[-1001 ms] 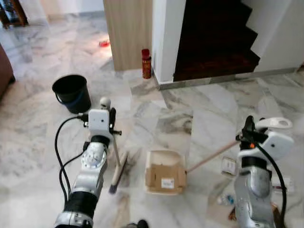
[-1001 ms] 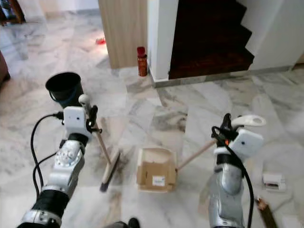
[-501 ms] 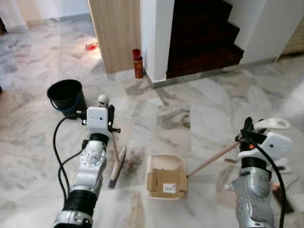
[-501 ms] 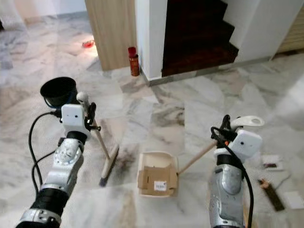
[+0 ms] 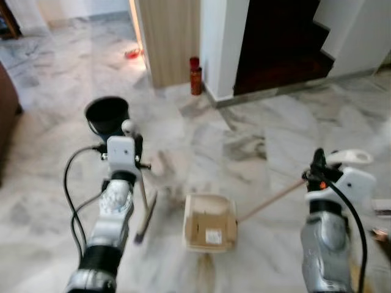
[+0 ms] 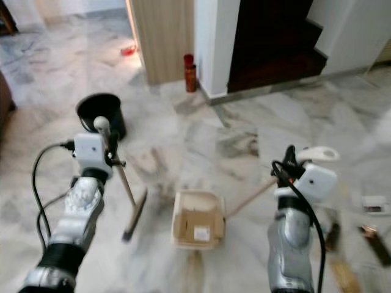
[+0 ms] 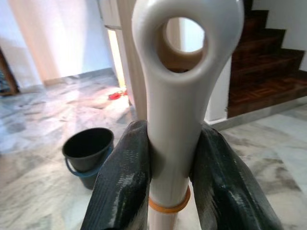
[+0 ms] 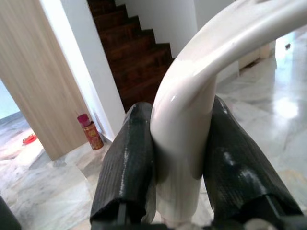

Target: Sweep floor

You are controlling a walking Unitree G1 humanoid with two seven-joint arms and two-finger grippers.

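My left gripper (image 7: pixel 168 163) is shut on the white looped top of the broom handle (image 7: pixel 180 72). The broom's wooden shaft runs down to its brush head (image 5: pixel 145 217), which rests on the marble floor left of the dustpan. My right gripper (image 8: pixel 177 163) is shut on the white curved grip of the dustpan handle (image 8: pixel 206 67). That long wooden handle (image 5: pixel 269 199) slants down to the cream dustpan (image 5: pixel 209 221), which lies flat on the floor between my arms with a piece of cardboard (image 6: pixel 197 224) in it.
A black bucket (image 5: pixel 108 115) stands on the floor ahead of my left arm. A red spray can (image 5: pixel 195 75) stands by the wooden panel and white pillar, with dark stairs (image 5: pixel 281 43) behind. Litter (image 6: pixel 372 204) lies on the floor at the right.
The camera view has swung and blurred, so the bucket, can and stairs shifted in frame. Both grippers keep the same hold on the broom and the dustpan handle.
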